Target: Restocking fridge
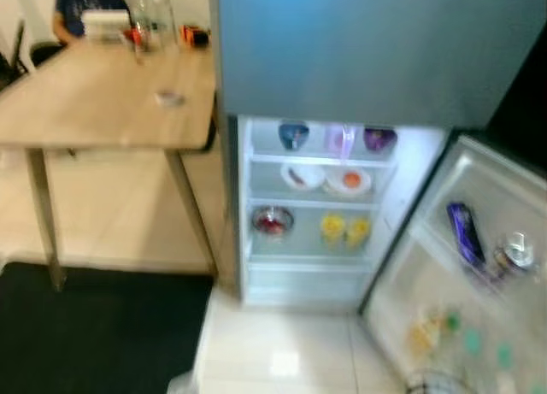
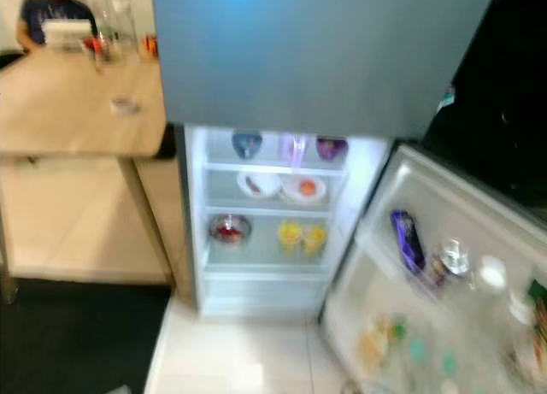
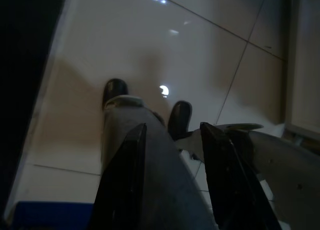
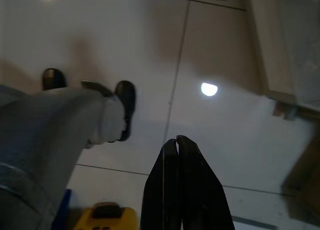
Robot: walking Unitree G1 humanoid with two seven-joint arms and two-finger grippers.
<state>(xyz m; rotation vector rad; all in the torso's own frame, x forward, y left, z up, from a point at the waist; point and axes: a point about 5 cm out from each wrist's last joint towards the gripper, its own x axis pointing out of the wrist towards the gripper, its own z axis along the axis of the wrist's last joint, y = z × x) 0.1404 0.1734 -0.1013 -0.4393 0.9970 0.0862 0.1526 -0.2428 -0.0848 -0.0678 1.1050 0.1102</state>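
Fridge (image 1: pixel 342 78) stands ahead beside the desk (image 1: pixel 94 103), its door (image 1: pixel 479 274) swung open, bowls (image 1: pixel 293 136) and plates (image 1: pixel 302 175) on lit shelves. Left pincer (image 3: pixel 172 135) hangs over the tiled floor (image 3: pixel 210 55), fingers apart, empty. Right pincer (image 4: pixel 177 142) hangs with fingers pressed together, empty.

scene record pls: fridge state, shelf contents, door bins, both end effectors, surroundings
fridge: lower door open, interior lit
top shelf: blue bowl, purple bowl
middle shelf: two white plates
bottom shelf: red-filled bowl, two yellow items
door bins: purple packet, can
left end effector: open, hanging over floor
right end effector: shut, hanging over floor
surroundings: wooden table, person seated behind it
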